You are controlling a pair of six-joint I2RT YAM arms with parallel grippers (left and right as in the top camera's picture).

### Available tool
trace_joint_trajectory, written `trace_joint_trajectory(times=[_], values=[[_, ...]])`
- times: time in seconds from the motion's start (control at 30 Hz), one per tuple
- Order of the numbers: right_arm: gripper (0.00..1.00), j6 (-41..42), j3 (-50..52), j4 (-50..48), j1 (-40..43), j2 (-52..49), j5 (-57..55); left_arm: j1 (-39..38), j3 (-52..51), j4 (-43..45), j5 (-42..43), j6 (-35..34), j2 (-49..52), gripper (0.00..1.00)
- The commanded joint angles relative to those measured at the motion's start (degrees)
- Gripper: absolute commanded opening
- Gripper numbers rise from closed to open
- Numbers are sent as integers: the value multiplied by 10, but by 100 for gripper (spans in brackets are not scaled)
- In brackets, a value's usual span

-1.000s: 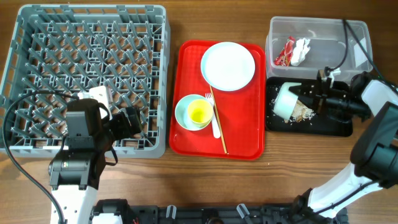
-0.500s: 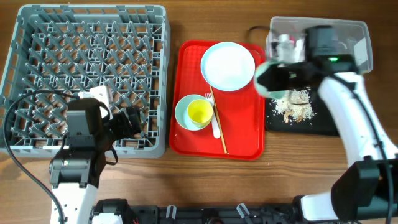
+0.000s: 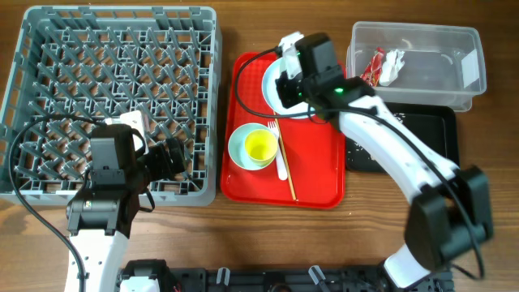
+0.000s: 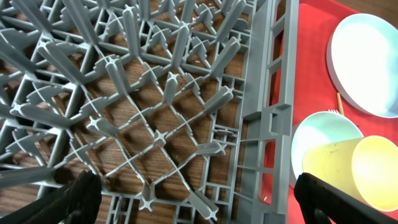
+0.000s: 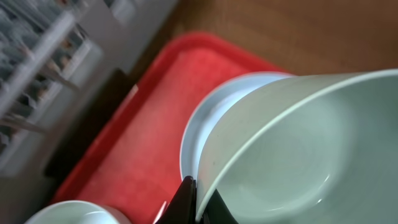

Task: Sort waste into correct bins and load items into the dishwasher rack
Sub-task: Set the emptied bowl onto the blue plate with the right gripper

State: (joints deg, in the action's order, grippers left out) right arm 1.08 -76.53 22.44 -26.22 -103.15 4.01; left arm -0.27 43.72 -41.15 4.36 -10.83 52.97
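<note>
On your left the dishwasher rack, a square crate of matte grey plastic, shows a lattice of slanted pegs with the wood-grain desk visible through its floor. Your left end effector hangs over the rack's near right corner with its black fingers spread wide and nothing between them; the pegs below it carry no items. Just right of the rack wall, and apart from it by a thin strip of desk, lies the glossy red serving tray with rounded corners and a raised lip. At its near left sits the near bowl, smooth and pale blue-green, with the small yellow cup inside it. Touching that bowl's right side is the white fork, and beside the fork the thin wooden stick runs toward the tray's near edge. The round pale plate lies at the tray's far end. Your right end effector is closed on the rim of the held bowl, tilted above that plate. On the far right, the clear rectangular tub holds the red crinkled wrapper and crumpled white tissue. Nearer you lies the shallow black tray, its left part hidden by the right arm.
</note>
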Motion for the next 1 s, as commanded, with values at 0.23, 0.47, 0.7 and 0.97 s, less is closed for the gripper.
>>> trace_joint_trajectory(times=[0.23,0.47,0.7,0.97], values=[[4,37,-7,37,-3,-109,126,-3,10,1,7,-3,1,100],[45,52,-12,79,-3,-76,125,-3,10,2,7,-3,1,100],[61,52,-68,157,0,52,129,-3,10,2,7,-3,1,100],[64,82,-39,252,-29,48,153,-3,10,2,7,-3,1,100]])
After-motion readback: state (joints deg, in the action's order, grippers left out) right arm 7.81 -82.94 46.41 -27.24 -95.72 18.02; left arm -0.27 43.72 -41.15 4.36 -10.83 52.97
